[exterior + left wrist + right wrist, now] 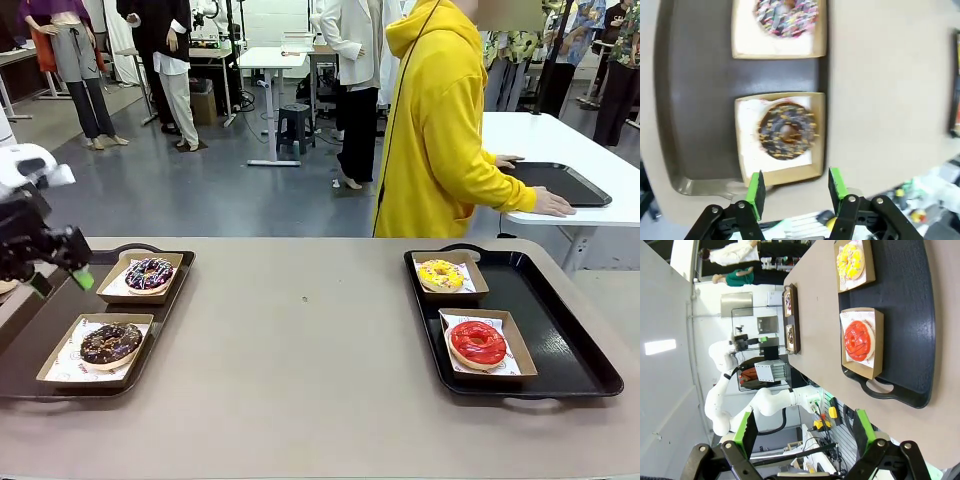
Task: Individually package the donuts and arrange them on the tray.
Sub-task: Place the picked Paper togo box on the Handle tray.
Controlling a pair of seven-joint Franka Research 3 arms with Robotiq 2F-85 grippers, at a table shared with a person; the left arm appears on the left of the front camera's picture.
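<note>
1. No brand or wording is readable anywhere; the white liner papers under the donuts carry faint reddish print too small to make out.
2. Lower left of the front view: a brown tray (170,290) holds two square paper-lined boxes. The chocolate donut with purple-white sprinkles (149,273) sits in the farther box, the chocolate donut with tan crumbs (110,342) in the nearer box (60,372).
3. Right of the front view: a black tray (560,340) holds two more boxes, the yellow-glazed donut (440,274) farther, the red-glazed donut (477,342) nearer.
4. The left gripper (796,186) hangs above the near edge of the crumb donut's box, jaws spread with nothing between them; in the front view it is at the left edge, over the brown tray.
5. The right gripper (802,427) is held off the table's edge, jaws spread wide and empty.
6. Between the two trays the tan tabletop (300,370) lies bare, leaving wide room across the middle.
7. A person in a yellow hoodie (435,130) stands beyond the far edge, one hand on another table's tray.
</note>
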